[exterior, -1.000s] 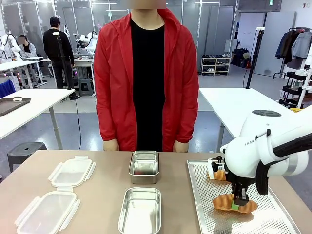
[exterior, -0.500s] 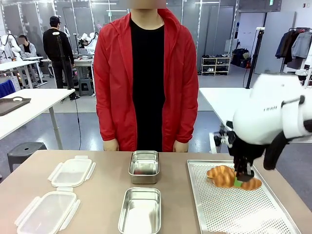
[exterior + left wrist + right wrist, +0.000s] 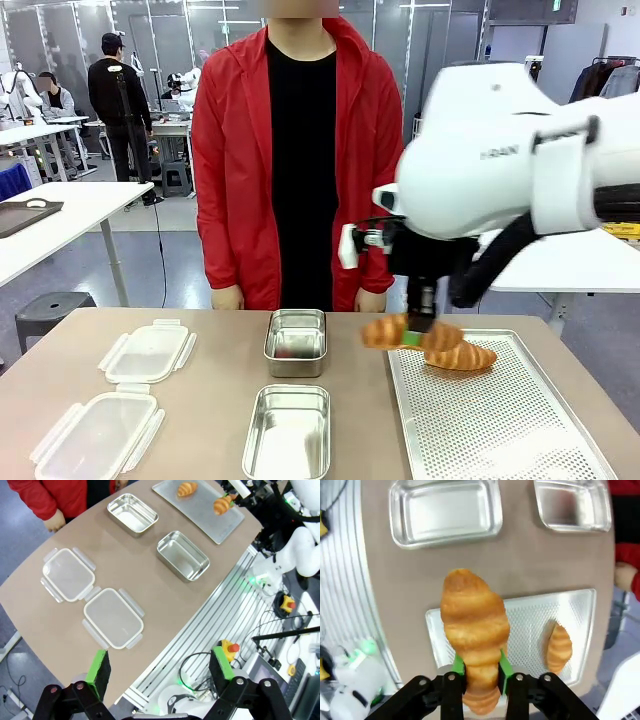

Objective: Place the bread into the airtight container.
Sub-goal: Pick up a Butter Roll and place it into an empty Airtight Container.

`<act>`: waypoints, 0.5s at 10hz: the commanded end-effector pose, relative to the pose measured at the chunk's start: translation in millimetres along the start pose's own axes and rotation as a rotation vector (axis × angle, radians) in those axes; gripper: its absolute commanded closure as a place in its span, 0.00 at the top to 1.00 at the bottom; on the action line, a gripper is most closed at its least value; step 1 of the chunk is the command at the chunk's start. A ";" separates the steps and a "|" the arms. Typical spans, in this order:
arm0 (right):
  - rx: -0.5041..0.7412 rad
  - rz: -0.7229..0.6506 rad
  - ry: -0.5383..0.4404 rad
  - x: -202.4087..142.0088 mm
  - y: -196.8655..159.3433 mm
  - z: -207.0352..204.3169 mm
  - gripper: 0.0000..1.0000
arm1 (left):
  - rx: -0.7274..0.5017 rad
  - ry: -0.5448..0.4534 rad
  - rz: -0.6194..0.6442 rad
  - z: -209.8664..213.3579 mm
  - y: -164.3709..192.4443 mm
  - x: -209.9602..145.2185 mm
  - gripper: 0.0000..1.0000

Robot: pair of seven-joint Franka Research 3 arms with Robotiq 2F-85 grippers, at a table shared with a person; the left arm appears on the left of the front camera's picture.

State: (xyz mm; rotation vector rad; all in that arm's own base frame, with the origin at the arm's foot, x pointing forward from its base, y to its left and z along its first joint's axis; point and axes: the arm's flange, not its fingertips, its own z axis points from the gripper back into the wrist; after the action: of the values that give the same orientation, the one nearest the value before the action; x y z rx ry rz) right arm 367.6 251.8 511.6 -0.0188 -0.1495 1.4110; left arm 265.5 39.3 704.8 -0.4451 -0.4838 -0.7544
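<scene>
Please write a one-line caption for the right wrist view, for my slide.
Right gripper shut on a croissant, held over the edge of the perforated tray where a second croissant lies.

croissant (image 3: 474, 615) held by its sides in right gripper (image 3: 481, 666), tray (image 3: 500, 420) cut by bottom edge

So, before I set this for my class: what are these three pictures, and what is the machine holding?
It is a robot with two white arms at a table; a person in red stands opposite. The front picture comes from a fixed camera between the arms; the other two from cameras on each wrist, looking along the jaws. On the table lie two steel containers, two clear lids and a perforated tray with one croissant on it. The right jaws are shut on a second croissant, held in the air by the tray's edge. The left jaws are open and empty, high above the table.
</scene>
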 end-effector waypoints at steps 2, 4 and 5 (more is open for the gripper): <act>0.034 0.011 0.013 71.9 9.7 -20.7 0.27 | -0.009 -0.001 -0.018 1.0 -0.6 0.7 1.00; 0.043 -0.013 -0.024 95.3 17.1 -33.2 0.27 | -0.009 -0.001 -0.018 1.0 -0.6 0.7 1.00; 0.049 -0.004 -0.035 105.2 21.7 -40.9 0.27 | -0.009 -0.001 -0.018 1.0 -0.6 0.7 1.00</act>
State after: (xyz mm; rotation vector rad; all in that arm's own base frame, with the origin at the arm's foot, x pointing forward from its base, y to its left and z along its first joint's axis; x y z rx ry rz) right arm 366.2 354.0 478.8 0.0284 -0.1224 1.4432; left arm 265.5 39.3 704.9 -0.4449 -0.4837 -0.7543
